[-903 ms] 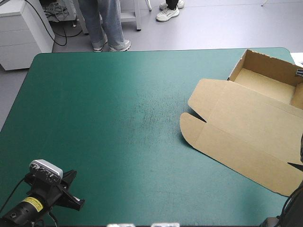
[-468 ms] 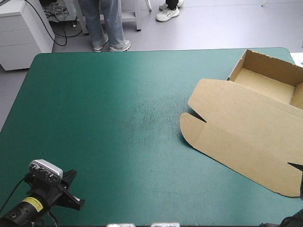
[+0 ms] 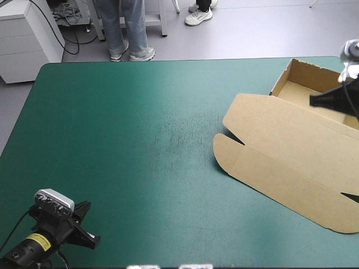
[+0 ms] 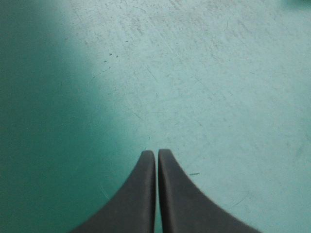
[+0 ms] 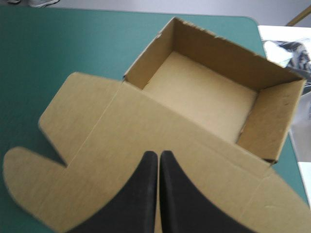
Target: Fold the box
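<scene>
The brown box (image 3: pixel 291 162) lies at the table's right side as an open tray (image 3: pixel 314 92) with its lid flat toward the middle. My right gripper (image 3: pixel 313 101) hovers above the tray's near wall, pointing left, its black fingers shut on nothing. In the right wrist view the shut right gripper (image 5: pixel 158 154) hangs over the flat lid (image 5: pixel 112 141), with the tray's floor (image 5: pixel 199 92) ahead. My left gripper (image 3: pixel 95 241) rests near the table's front left corner. In the left wrist view the left gripper (image 4: pixel 156 153) is shut over bare teal-green cover.
The tray stands close to the table's far right corner (image 3: pixel 336 58). A pale patterned object (image 5: pixel 286 48) lies just beyond the table's right edge beside the tray. The teal-green cover (image 3: pixel 140 140) spreads left of the box.
The right arm, earlier barely showing at the front right corner, has swung up and now hangs over the box's tray. The box and the left arm have not moved.
</scene>
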You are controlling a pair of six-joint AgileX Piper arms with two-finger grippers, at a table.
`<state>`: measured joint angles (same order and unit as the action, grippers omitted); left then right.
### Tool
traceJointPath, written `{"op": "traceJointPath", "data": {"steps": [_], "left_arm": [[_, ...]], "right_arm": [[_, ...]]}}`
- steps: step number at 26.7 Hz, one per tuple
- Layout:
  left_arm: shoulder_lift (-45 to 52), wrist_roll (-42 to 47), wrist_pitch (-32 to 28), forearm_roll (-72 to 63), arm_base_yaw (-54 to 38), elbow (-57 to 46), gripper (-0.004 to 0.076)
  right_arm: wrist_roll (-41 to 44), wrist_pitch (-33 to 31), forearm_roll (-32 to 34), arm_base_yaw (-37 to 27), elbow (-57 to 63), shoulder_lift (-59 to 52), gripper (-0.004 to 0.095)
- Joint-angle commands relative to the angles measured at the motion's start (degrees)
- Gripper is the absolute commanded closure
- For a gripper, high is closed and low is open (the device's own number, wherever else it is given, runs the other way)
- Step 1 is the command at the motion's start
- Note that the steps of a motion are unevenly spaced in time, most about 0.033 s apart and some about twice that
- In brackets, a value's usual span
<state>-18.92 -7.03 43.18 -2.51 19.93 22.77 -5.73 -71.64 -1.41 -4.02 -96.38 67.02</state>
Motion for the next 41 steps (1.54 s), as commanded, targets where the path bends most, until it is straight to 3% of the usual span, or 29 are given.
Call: {"op": "traceJointPath", "data": {"steps": [1, 12, 18, 30, 41], "left_arm": [[-0.57, 0.52, -3.84, -0.41, 0.31, 1.16, 0.0732], [-0.57, 0.52, -3.84, -5.16, 0.31, 1.16, 0.0732], [-0.57, 0.52, -3.51, -5.75, 0.31, 1.16, 0.0732], [-0.57, 0.52, -3.51, -5.75, 0.31, 1.16, 0.0732], [-0.57, 0.52, -3.62, -5.75, 0.31, 1.16, 0.0732]], "right_arm": [[-1.59, 5.93, -1.37, 3.57, 8.49, -9.21, 0.092], [-5.22, 21.98, -3.37, 6.19, 47.49, -34.04, 0.092], [-5.32, 27.56, -4.49, 6.19, 61.83, -42.87, 0.092], [-5.43, 30.87, -4.76, 6.19, 70.37, -48.19, 0.092], [-5.29, 31.11, -4.96, 6.19, 70.4, -48.19, 0.092]]}}
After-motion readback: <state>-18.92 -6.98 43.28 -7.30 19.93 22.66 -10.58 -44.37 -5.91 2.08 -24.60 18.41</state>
